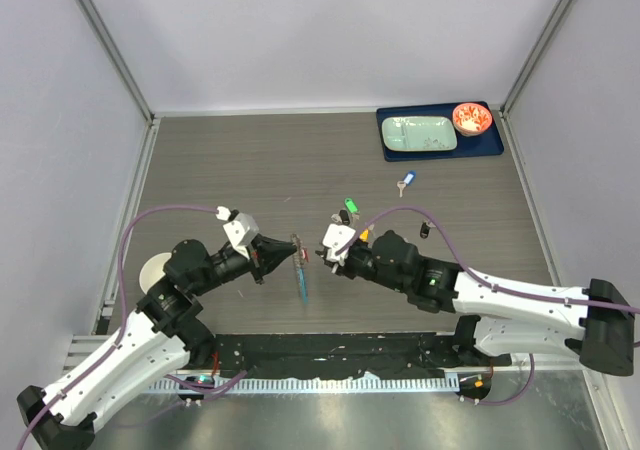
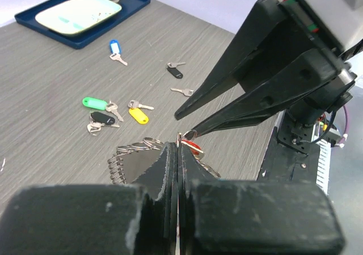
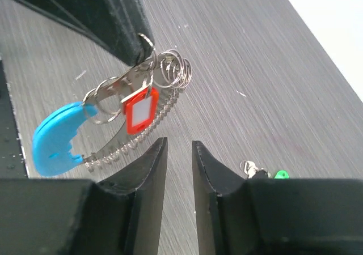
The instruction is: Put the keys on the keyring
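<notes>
My left gripper (image 1: 296, 250) is shut on the keyring (image 3: 136, 139), a coiled silvery wire loop with a blue crescent piece (image 3: 57, 136), and holds it above the table. A key with a red tag (image 3: 139, 110) hangs on the ring by my left fingertips (image 2: 179, 144). My right gripper (image 3: 179, 144) is open and empty, its tips just short of the red tag; it also shows in the top view (image 1: 322, 253). Loose keys lie on the table: green (image 2: 93, 102), yellow (image 2: 138, 114), blue (image 2: 115, 45), black (image 2: 174, 71).
A dark blue tray (image 1: 388, 150) at the back right holds a pale green plate (image 1: 420, 133) and a red bowl (image 1: 471, 118). A white disc (image 1: 155, 267) lies by the left arm. A bare key (image 2: 182, 91) and a black-tagged key (image 2: 102, 118) lie among the others.
</notes>
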Robot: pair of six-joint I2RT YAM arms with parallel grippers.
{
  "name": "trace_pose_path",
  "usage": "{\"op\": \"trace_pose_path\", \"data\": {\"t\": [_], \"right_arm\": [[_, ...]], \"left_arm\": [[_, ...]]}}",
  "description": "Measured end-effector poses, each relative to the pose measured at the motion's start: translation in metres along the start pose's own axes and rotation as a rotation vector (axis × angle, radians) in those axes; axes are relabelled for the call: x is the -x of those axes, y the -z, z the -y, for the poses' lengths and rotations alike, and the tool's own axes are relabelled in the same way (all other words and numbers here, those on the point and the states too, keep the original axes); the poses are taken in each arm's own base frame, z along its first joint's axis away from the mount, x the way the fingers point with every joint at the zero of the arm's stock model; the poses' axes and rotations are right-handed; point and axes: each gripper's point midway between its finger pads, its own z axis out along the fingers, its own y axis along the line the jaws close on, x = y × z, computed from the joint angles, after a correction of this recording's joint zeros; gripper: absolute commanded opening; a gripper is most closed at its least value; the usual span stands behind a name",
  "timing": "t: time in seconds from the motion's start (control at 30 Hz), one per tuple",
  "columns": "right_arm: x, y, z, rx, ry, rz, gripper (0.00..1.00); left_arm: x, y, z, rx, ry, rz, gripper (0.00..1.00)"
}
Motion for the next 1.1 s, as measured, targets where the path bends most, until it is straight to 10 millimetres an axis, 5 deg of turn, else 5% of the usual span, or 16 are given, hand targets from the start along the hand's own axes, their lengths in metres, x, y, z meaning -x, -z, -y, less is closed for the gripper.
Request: {"op": "trace_pose_path", "data": {"t": [0.3,1.1], "right_arm": [[0.033,0.024,-0.009,0.051,-0.1,0.271,0.39],[0.059,0.019,-0.015,0.121,-0.207,0.475,0.29]], "left_arm": [[0.005,0.002,0.001,-0.004,0.004,0.086,0.0],[0.017,-0.002,0.012,-0.067,0.06,0.186,0.0]]}}
